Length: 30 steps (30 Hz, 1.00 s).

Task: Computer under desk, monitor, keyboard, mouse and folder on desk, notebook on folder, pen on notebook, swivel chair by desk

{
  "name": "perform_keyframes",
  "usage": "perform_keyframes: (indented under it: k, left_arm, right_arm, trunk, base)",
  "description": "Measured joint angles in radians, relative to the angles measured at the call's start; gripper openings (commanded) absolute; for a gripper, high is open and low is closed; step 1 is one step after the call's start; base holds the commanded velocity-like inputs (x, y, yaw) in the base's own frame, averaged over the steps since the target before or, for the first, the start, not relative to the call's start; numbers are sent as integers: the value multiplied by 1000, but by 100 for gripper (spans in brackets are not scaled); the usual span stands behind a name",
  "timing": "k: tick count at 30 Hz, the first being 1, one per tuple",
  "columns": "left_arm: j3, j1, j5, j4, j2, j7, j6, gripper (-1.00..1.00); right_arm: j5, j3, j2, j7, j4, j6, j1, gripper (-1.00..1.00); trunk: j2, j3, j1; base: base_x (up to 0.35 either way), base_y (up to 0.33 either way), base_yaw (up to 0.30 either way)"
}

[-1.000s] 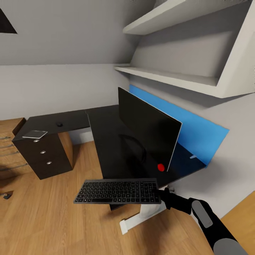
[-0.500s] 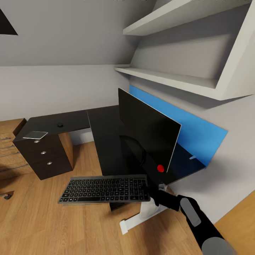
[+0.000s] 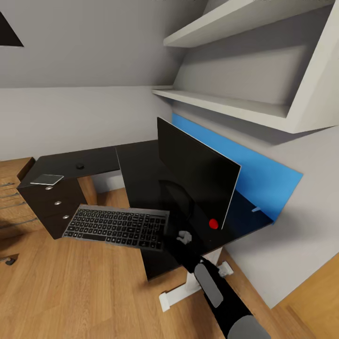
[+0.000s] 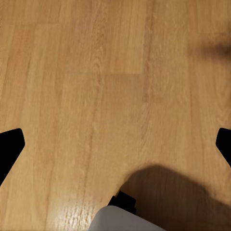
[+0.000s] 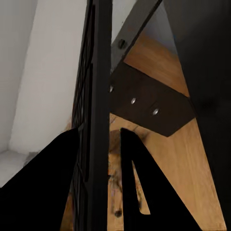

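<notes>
Over the front edge of the long glossy black L-shaped bench (image 3: pixel 136 179), the right gripper (image 3: pixel 170 235) holds the slim dark grey keyboard with black keys (image 3: pixel 117 226) by its right end. Its fingers (image 5: pixel 137 183) are closed on the keyboard's thin edge, one on each side, as the right wrist view shows. Compared with one second ago, the keyboard is now higher and more to the left; before it hung in front of the bench, below its edge, and now it is partly over the top and a little tilted. The right arm has also swung to the left with it. The wide flat black monitor with a red dot (image 3: pixel 197 176) stands on the bench as before. The small black oval mouse (image 3: pixel 80 165) and the small grey glossy notebook (image 3: pixel 47 179) have not moved on the far left part. The left gripper's fingers (image 4: pixel 10 147) are wide apart over the light wood plank floor (image 4: pixel 96 86).
</notes>
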Motion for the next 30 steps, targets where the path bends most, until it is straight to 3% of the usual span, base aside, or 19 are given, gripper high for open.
perform_keyframes:
  k: [5, 10, 16, 18, 20, 23, 30]
  left_arm:
    - [0, 0, 0, 0, 0, 0, 0, 100]
    - [0, 0, 0, 1, 0, 0, -1, 100]
    - [0, 0, -1, 1, -1, 0, -2, 100]
    - [0, 0, -1, 1, -1, 0, -2, 100]
    - [0, 0, -4, 1, 0, 0, -3, 100]
    - [0, 0, -31, 1, 0, 0, -6, 100]
    - [1, 0, -55, 1, -2, 0, -7, 100]
  right_arm:
    - [-7, 111, 4, -73, -3, -250, 2, -100]
    - [-10, 146, 4, -118, 30, -424, 6, -100]
    - [-22, 153, 4, -129, 38, -446, 18, -100]
    - [-50, 154, 4, -129, 39, -446, 19, -100]
    - [-104, 153, 4, -128, 40, -445, 20, -100]
    - [-167, 152, 4, -128, 40, -445, 20, -100]
    - [-192, 153, 4, -127, 40, -444, 31, -100]
  trunk:
    - [0, 0, 0]
    - [0, 0, 0]
    - [0, 0, 0]
    - [0, 0, 0]
    - [0, 0, 0]
    - [0, 0, 0]
    - [0, 0, 0]
  base:
    - [0, 0, 0]
    - [0, 0, 0]
    - [0, 0, 0]
    - [0, 0, 0]
    - [0, 0, 0]
    - [0, 22, 0]
    - [0, 239, 0]
